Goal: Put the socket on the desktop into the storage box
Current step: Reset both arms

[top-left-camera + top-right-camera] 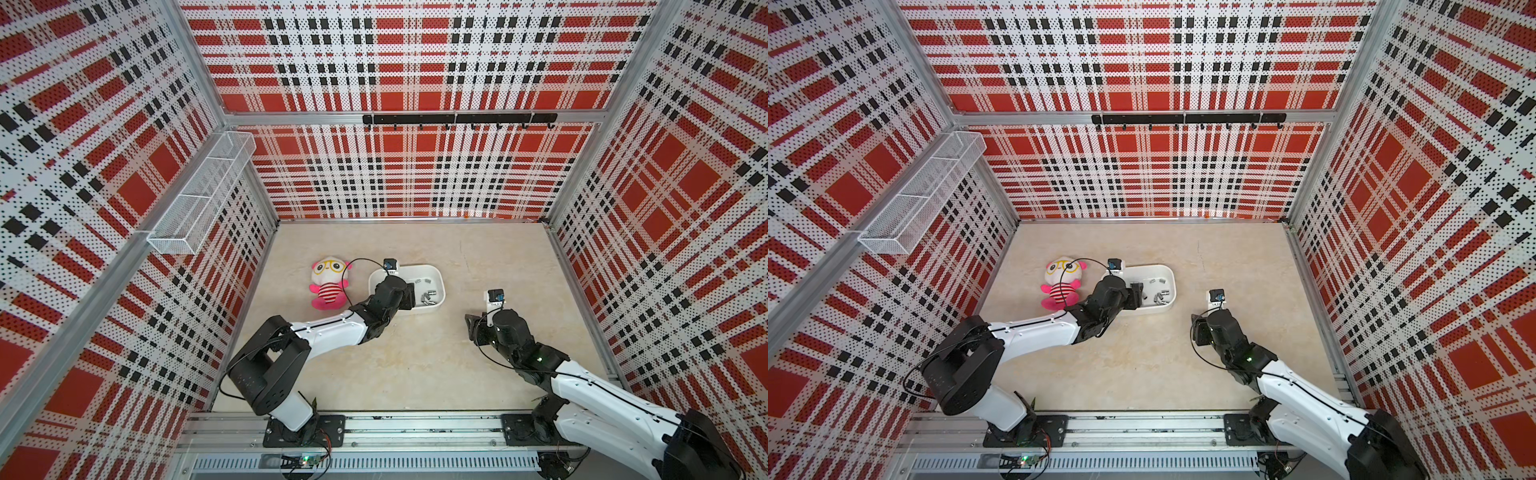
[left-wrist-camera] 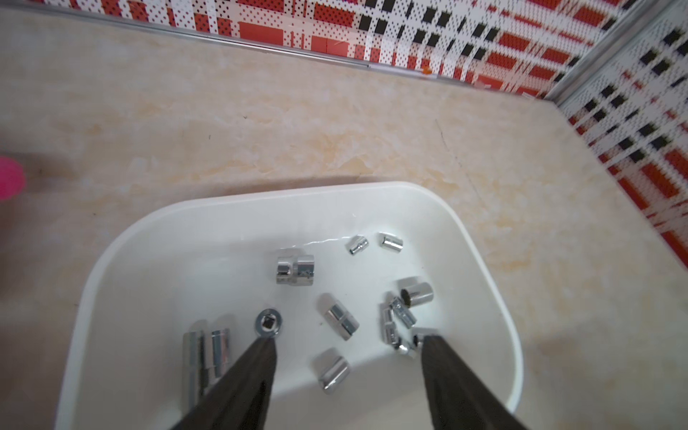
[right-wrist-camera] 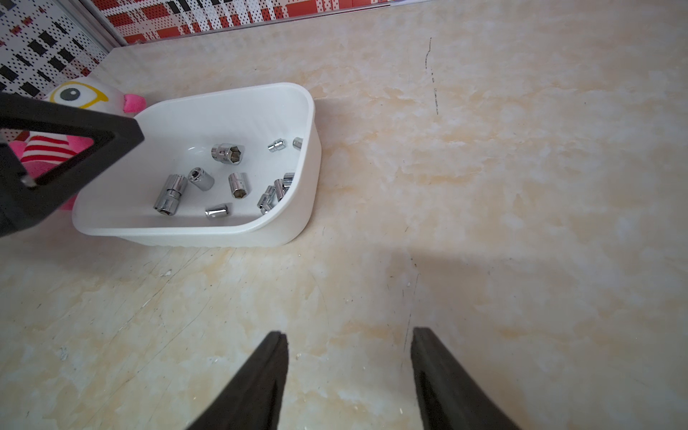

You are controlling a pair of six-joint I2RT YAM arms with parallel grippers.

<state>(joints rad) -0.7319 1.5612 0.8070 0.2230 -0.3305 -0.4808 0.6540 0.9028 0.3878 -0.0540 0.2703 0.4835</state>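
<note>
The white storage box (image 1: 439, 283) (image 1: 1169, 275) stands mid-desktop (image 1: 415, 365). Several chrome sockets (image 2: 296, 270) (image 3: 228, 152) lie loose on its floor, and every socket I see is inside it. My left gripper (image 2: 347, 337) (image 1: 410, 296) hangs over the box's near-left part, open, jaws wide apart and gripping nothing. One socket (image 2: 334, 368) lies on the floor below the gap. My right gripper (image 3: 349, 331) (image 1: 471, 325) is open over bare desktop (image 3: 484, 186), right of the box and nearer the front, with nothing between its fingers.
A pink and white plush doll (image 1: 330, 282) (image 3: 63, 149) lies just left of the box. A white wire-mesh basket (image 1: 199, 195) hangs on the left wall and a black hook rail (image 1: 457, 119) on the back wall. Plaid walls close in three sides.
</note>
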